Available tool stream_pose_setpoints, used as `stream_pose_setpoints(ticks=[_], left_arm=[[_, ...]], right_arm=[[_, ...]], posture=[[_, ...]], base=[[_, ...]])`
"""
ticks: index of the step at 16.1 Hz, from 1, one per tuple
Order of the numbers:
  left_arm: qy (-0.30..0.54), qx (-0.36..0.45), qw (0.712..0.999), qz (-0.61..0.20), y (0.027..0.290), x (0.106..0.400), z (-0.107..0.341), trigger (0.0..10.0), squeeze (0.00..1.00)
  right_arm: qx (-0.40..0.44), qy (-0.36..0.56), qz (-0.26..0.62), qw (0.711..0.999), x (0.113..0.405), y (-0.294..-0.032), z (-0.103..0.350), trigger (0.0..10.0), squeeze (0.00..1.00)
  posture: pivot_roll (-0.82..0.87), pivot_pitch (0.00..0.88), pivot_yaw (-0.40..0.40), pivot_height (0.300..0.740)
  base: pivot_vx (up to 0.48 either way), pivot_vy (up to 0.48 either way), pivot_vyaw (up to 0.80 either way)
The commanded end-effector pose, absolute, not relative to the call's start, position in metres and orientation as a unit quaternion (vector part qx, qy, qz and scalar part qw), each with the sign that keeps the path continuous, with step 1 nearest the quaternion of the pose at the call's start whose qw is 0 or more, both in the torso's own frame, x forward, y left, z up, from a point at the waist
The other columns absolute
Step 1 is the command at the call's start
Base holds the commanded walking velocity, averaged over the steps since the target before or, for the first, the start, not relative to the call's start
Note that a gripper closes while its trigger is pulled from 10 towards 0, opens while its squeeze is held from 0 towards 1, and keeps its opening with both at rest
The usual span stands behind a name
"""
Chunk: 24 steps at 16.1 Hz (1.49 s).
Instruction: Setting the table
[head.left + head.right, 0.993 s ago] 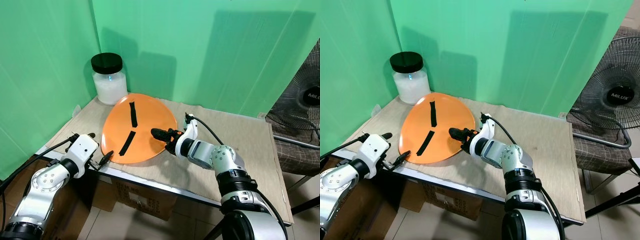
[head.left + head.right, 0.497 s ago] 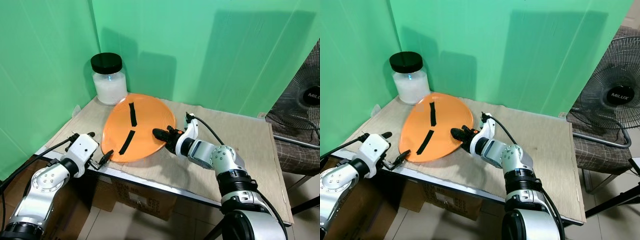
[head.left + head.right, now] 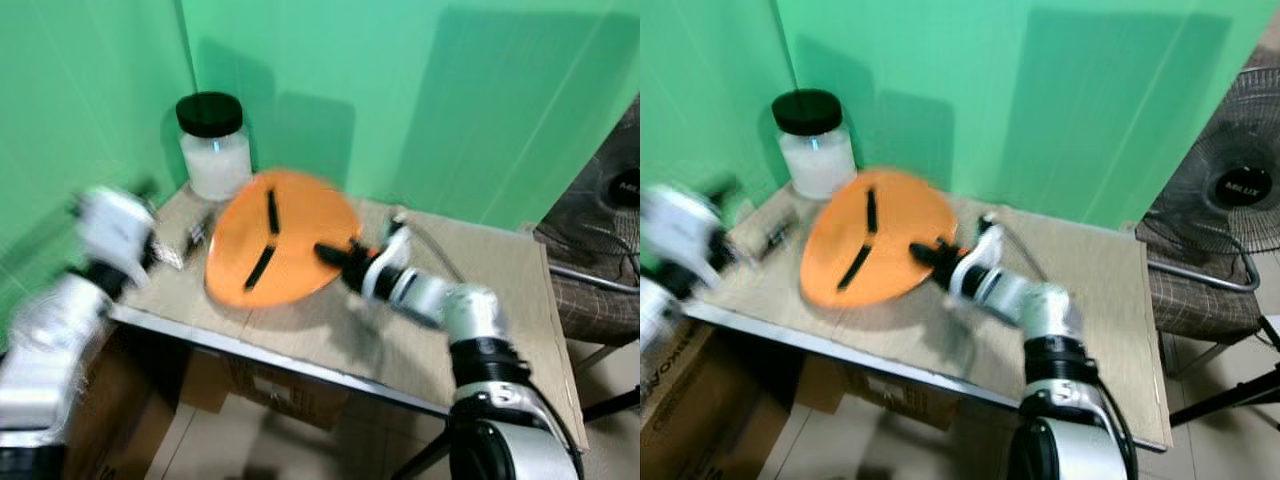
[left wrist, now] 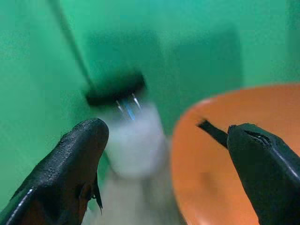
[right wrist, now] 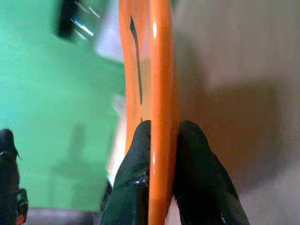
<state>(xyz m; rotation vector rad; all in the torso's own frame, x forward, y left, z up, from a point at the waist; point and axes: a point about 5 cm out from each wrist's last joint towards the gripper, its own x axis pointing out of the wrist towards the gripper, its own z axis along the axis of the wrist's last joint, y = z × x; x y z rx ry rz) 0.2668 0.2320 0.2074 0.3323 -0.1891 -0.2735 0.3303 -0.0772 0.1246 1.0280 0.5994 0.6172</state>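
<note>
Plate (image 3: pixel 280 238) tilted up off the table (image 3: pixel 500 280) — the right gripper (image 5: pixel 161 140) pinches its rim by the right edge, probably to carry it to a setting. Left gripper (image 4: pixel 164 154) hovers spread wide beside the jar (image 3: pixel 214 145) — free to steady things.

Motion blur smears the left arm (image 3: pixel 70 300) and its claw (image 3: pixel 195 232); the fan (image 3: pixel 600 215) is cut off.

Two silver arms with rounded joint housings, black rings at right elbow. Left gripper (image 4: pixel 164 173), right gripper (image 5: pixel 161 140): long glossy black fingers. Thin cable behind right fingers.
</note>
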Motion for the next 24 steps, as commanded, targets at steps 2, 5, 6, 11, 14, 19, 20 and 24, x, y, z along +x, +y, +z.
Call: stream_pose_setpoints(ticks=[2,5,6,11,14,19,20,24], left_arm=[[-0.074,0.17,0.977,-0.108,0.228,0.258,0.211,10.0,0.0],[-0.036,0.168,0.977,-0.124,0.213,0.243,0.198,10.0,0.0],[-0.038,0.161,0.978,-0.124,0.205,0.241,0.197,10.0,0.0],[-0.048,0.112,0.985,-0.119,0.177,0.239,0.202,10.0,0.0],[-0.036,0.093,0.991,-0.09,0.166,0.234,0.195,10.0,0.0],[-0.024,0.096,0.994,-0.047,0.167,0.23,0.183,10.0,0.0],[-0.035,0.084,0.995,-0.028,0.17,0.231,0.188,10.0,0.0],[-0.036,0.076,0.996,-0.038,0.171,0.231,0.188,10.0,0.0]], right_arm=[[0.484,0.167,0.337,0.79,0.323,-0.105,0.167,0.0,0.0],[0.398,0.094,0.341,0.847,0.303,-0.13,0.192,0.1,0.0],[0.361,0.071,0.343,0.864,0.292,-0.136,0.2,6.2,0.0],[0.276,0.009,0.342,0.898,0.244,-0.141,0.218,10.0,0.0],[0.086,-0.07,0.217,0.97,0.24,-0.145,0.221,10.0,0.0],[0.074,-0.118,0.135,0.981,0.238,-0.146,0.22,10.0,0.0],[0.068,-0.132,0.13,0.98,0.241,-0.14,0.217,10.0,0.0],[0.064,-0.148,0.133,0.978,0.242,-0.133,0.217,10.0,0.0]], posture=[[0.01,0.0,-0.045,0.74],[0.0,0.0,-0.012,0.74],[-0.01,0.0,-0.004,0.74],[-0.04,0.0,0.017,0.74],[-0.05,0.0,0.016,0.74],[-0.04,0.0,-0.005,0.74],[-0.03,0.0,-0.007,0.74],[-0.04,0.0,0.004,0.74]], base=[[0.0,0.0,0.0],[0.0,0.0,0.0],[0.0,0.0,0.0],[0.0,0.0,0.0],[0.0,0.0,-0.7],[0.0,0.0,-0.8],[0.0,0.0,-0.8],[0.0,0.0,-0.8]])
